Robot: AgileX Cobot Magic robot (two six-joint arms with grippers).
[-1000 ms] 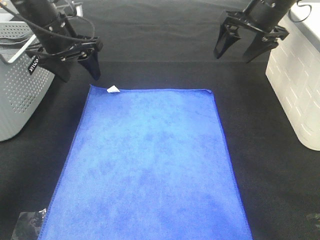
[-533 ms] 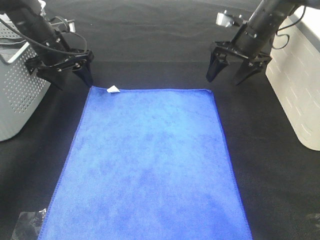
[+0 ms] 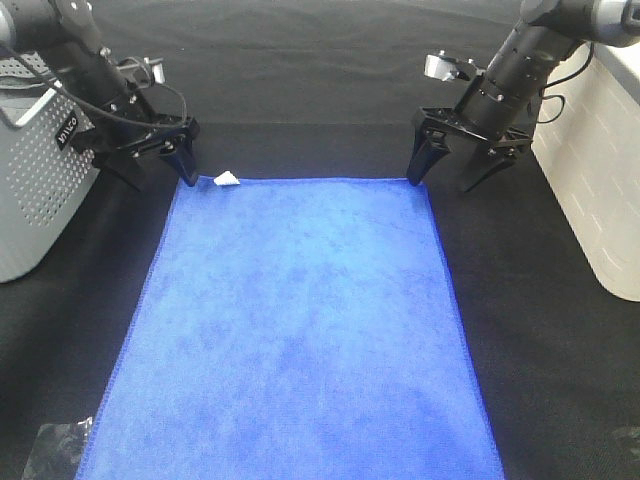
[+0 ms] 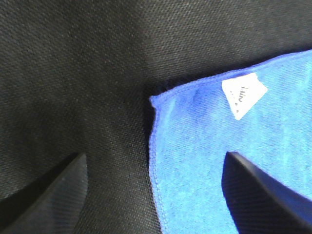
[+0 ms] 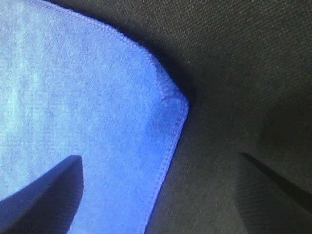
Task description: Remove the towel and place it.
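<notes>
The royal-blue towel [image 3: 300, 320] lies flat on the black table, its far edge toward the arms, with a small white tag [image 3: 227, 179] at its far left corner. My left gripper [image 3: 160, 172] is open, low over that far left corner; the left wrist view shows the towel corner [image 4: 161, 100] and tag [image 4: 243, 95] between the spread fingers [image 4: 53, 195]. My right gripper [image 3: 444, 176] is open, low over the far right corner; the right wrist view shows that corner [image 5: 173, 105] between its fingers [image 5: 44, 195].
A grey perforated basket [image 3: 40, 190] stands at the left edge, next to my left arm. A white brick-patterned container [image 3: 590, 170] stands at the right edge. A crumpled clear plastic piece [image 3: 55, 450] lies at the front left by the towel.
Both grippers have come down and inward from above the table to the towel's two far corners. The towel has not moved.
</notes>
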